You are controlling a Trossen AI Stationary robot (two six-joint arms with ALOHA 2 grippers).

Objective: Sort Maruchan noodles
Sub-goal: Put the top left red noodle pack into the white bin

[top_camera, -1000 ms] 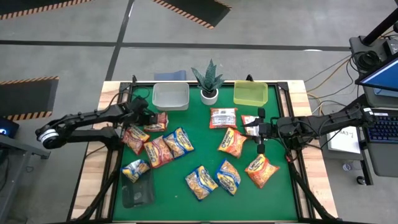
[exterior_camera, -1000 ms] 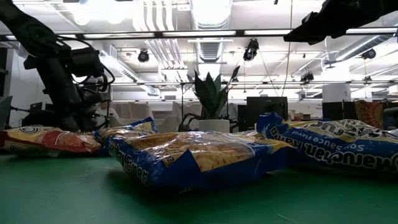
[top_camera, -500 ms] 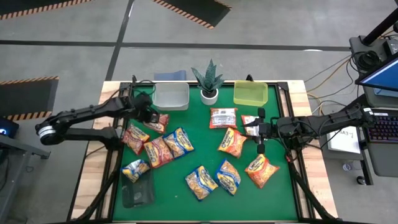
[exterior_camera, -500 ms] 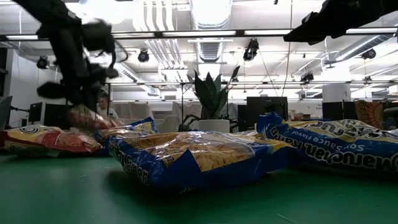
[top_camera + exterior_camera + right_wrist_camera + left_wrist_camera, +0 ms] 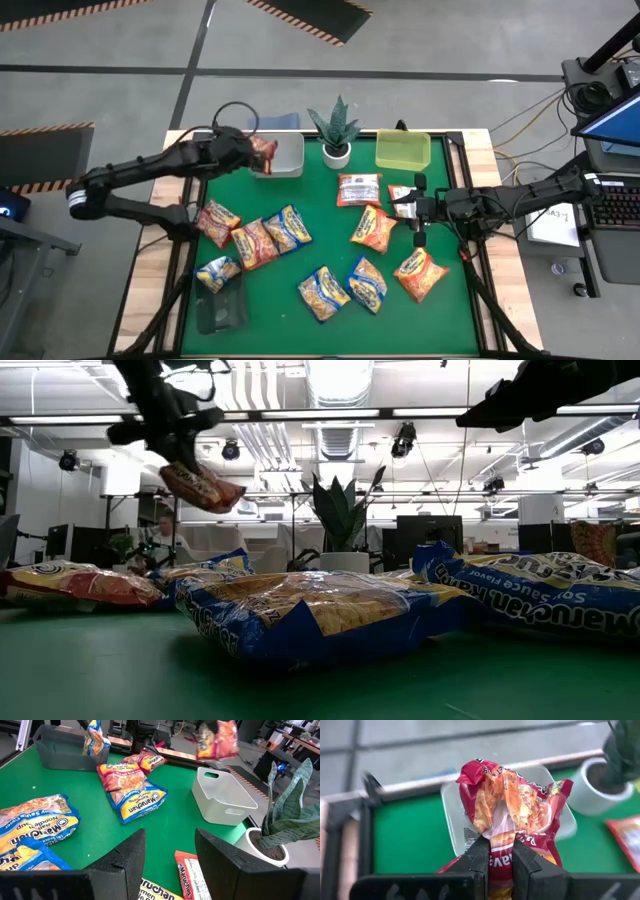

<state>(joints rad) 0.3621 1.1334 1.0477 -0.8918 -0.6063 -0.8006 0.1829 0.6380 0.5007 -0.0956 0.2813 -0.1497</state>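
The left gripper point(image 5: 252, 153) clamped a red Maruchan noodle packet point(image 5: 264, 153) in the air over the clear bin point(image 5: 277, 155), upper left of the tabletop point(image 5: 300, 262). The right gripper point(image 5: 413, 207) waited at the right, fingers parted, holding nothing.

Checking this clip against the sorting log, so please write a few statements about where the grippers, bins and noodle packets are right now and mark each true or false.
1. The left gripper is shut on a red Maruchan packet. True.
2. That packet lies flat on the green mat. False: it hangs in the air over the clear white bin.
3. The right gripper grips an orange packet. False: its jaws stand open and empty, above the mat's right side.
4. A potted green plant stands between the clear white bin and the yellow-green bin. True.
5. A blue-yellow packet rests partly in the dark bin. True.
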